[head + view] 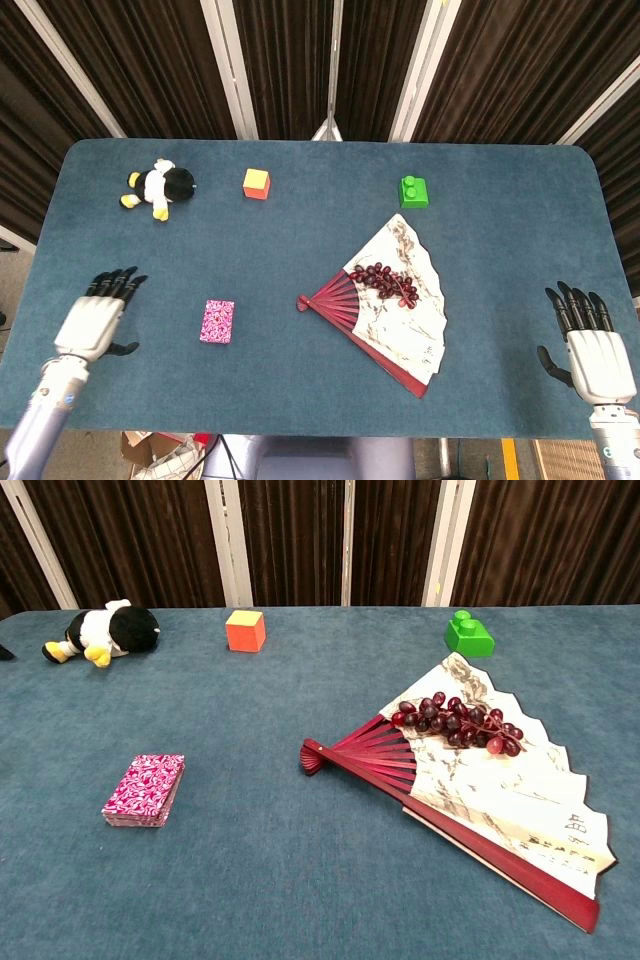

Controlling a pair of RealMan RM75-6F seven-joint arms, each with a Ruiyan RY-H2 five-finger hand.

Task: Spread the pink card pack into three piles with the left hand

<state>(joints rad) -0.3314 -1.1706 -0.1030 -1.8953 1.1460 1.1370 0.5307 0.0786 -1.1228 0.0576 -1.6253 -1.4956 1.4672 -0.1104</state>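
Note:
The pink card pack lies flat as one stack on the blue table, left of centre; the chest view shows the pink card pack at lower left. My left hand hovers over the table to the left of the pack, palm down with fingers spread, holding nothing and well apart from it. My right hand stays at the table's front right edge, fingers spread and empty. Neither hand shows clearly in the chest view.
An open paper fan with a bunch of dark grapes on it lies right of centre. At the back stand a toy penguin, an orange cube and a green block.

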